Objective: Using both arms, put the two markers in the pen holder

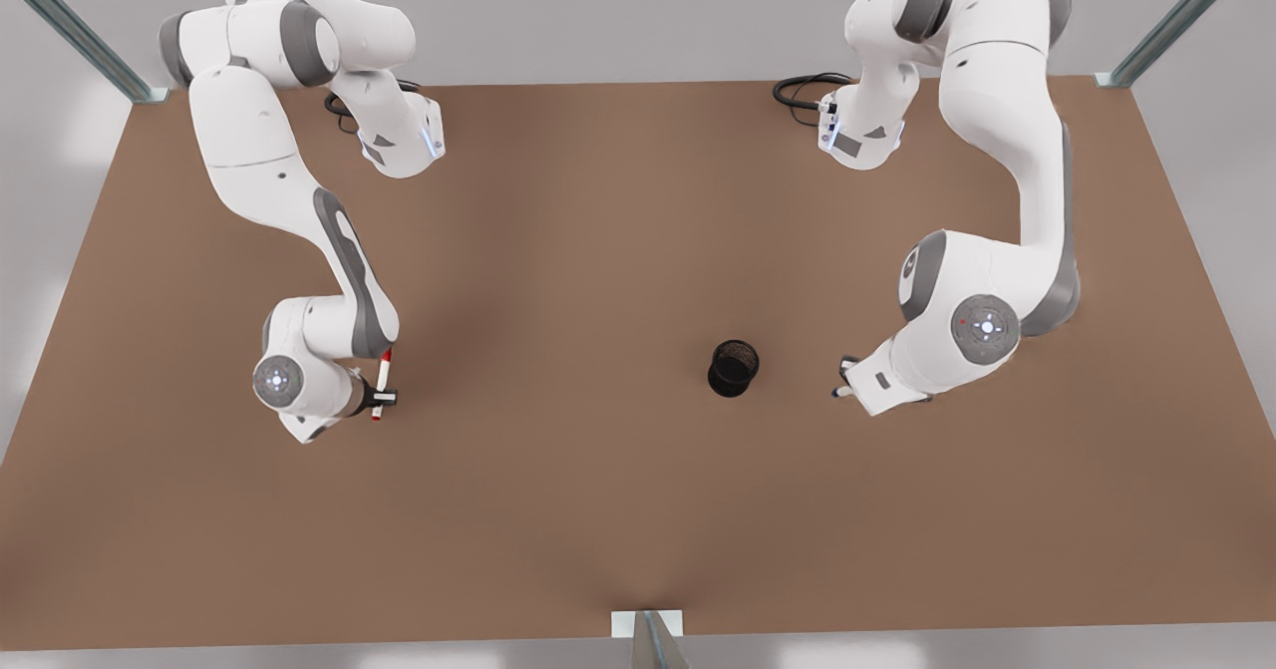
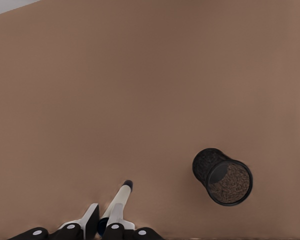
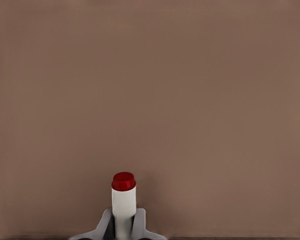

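Black mesh pen holder [image 1: 734, 368] is narrow, so the blue marker [image 2: 117, 201] clenched in the left gripper [image 2: 104, 223], or the red marker [image 3: 123, 202] gripped by the right gripper [image 3: 123, 226], may hit its rim and tip it.

front view: set high overhead, aimed steeply down at the whole brown worktop [image 1: 598, 509]; both arms seen, far off.
left wrist view: carried just behind the left pincer [image 2: 104, 222], aimed across the worktop, close.
right wrist view: carried behind the right pincer [image 3: 124, 227], aimed at bare worktop, close.
shared: pen holder [image 1: 734, 368] seen in front and left wrist views; red-capped marker [image 1: 382, 385] in front and right wrist views.
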Available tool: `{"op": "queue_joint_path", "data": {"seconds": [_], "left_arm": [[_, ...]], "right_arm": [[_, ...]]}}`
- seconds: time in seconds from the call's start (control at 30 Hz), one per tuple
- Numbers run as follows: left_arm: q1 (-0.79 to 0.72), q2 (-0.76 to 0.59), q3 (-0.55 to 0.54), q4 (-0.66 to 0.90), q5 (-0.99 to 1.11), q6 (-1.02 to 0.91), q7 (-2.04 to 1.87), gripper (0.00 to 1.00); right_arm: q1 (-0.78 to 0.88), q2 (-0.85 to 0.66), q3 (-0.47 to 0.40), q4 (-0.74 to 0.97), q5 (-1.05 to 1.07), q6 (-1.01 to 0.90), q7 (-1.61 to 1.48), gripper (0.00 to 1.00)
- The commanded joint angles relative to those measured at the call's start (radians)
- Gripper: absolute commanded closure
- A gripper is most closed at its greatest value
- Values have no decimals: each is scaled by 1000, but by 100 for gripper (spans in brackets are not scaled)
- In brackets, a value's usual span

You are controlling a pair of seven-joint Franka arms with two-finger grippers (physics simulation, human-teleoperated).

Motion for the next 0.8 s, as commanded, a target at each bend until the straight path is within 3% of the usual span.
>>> {"op": "queue_joint_path", "data": {"seconds": [0.0,0.07,0.43,0.77], "left_arm": [[-48,-6,-1,17,-90,-162,-569,79],[-112,-4,-1,50,-95,-154,-676,79],[-141,39,-26,59,-110,-76,-742,79],[-161,85,-24,47,-115,-41,-747,79]], "right_arm": [[4,-25,2,9,-14,-54,39,79],[2,-40,34,133,-14,-191,40,79],[117,-54,190,428,-59,-248,121,79],[321,-34,186,519,-108,-153,350,79]]}}
